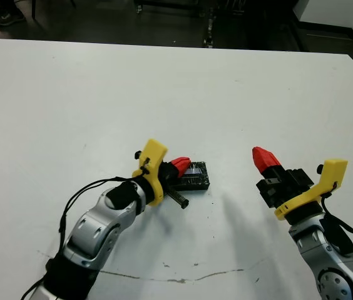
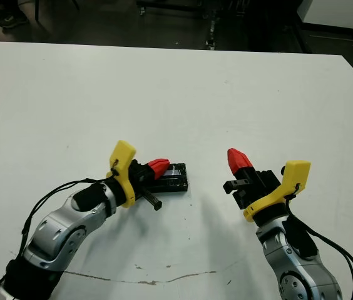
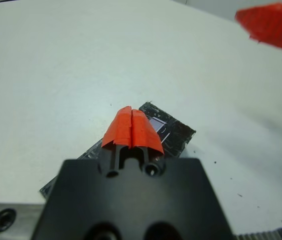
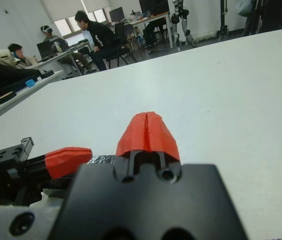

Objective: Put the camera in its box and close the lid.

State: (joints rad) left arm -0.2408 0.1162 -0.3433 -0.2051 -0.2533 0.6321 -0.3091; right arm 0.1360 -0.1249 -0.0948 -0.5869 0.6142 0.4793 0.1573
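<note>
White table [image 1: 101, 94], glossy crinkly black lid [image 1: 196, 175] under closed left claw [image 1: 180, 165], right claw [image 1: 263, 156] closed

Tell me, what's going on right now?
Left gripper shut, over the lid. Right gripper shut, empty, apart. Lid on box. Nothing in the way.

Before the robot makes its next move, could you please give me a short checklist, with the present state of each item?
1. Lid on the box: looks ok; the glossy black cover lies flat on the table.
2. Camera inside the box: cannot tell; the lid hides it.
3. Left gripper free of load: ok; fingers shut on nothing, tips over the lid.
4. Left gripper touching the lid: cannot tell.
5. Right gripper clear of the lid: ok; shut, empty, apart to the right.
6. Lid fully pressed down all around: cannot tell.
</note>
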